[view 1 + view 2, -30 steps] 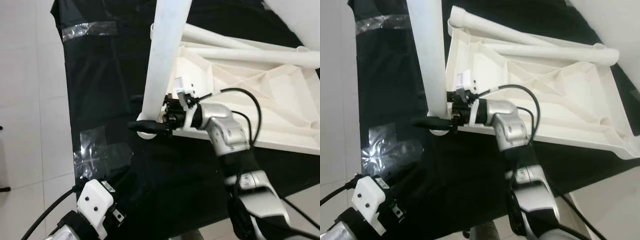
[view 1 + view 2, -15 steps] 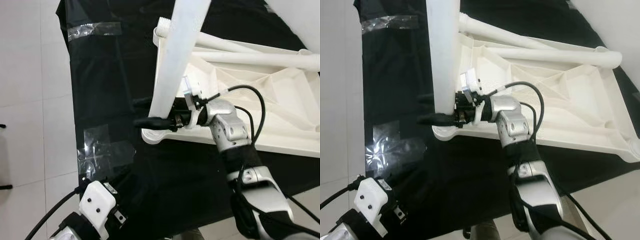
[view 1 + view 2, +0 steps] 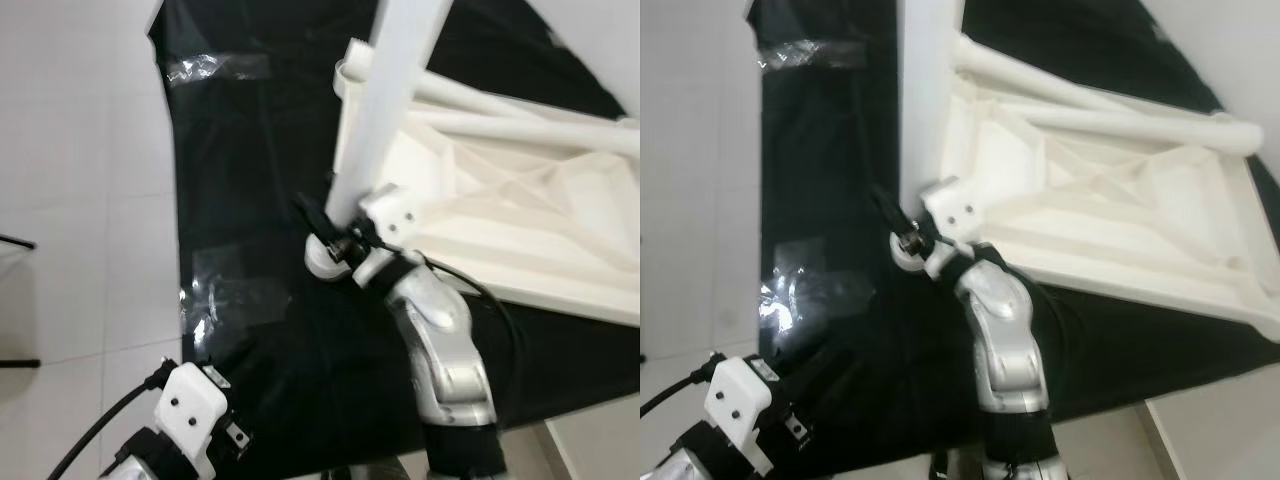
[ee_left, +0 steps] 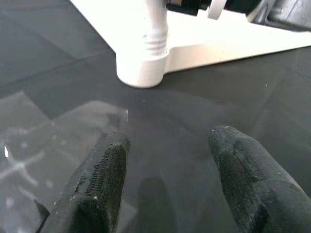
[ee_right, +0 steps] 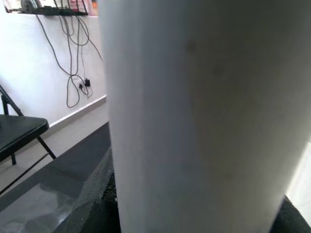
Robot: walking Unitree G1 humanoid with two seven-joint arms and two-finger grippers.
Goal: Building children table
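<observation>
The white children's table top (image 3: 520,250) lies upside down on a black cloth (image 3: 250,170). A white table leg (image 3: 385,110) stands upright in the round socket (image 3: 322,262) at its near-left corner. My right gripper (image 3: 325,225) is shut on this leg just above the socket. In the right wrist view the leg (image 5: 194,116) is pressed close, with a black finger (image 5: 97,204) beside it. My left gripper (image 4: 167,141) hovers open over the cloth, a short way in front of the socket (image 4: 143,73). Its white wrist block (image 3: 190,410) sits at the near left.
Two more white legs (image 3: 520,125) lie across the underside of the table top. Clear tape patches (image 3: 225,290) stick to the cloth near its left edge, above the white tiled floor (image 3: 80,200). A black folding chair (image 5: 19,131) and hanging cables (image 5: 73,58) are by the wall.
The whole picture has shifted to the right. My right wrist has turned around the base of the leg while still gripping it, and the forearm now comes up from below. The left arm has stayed put.
</observation>
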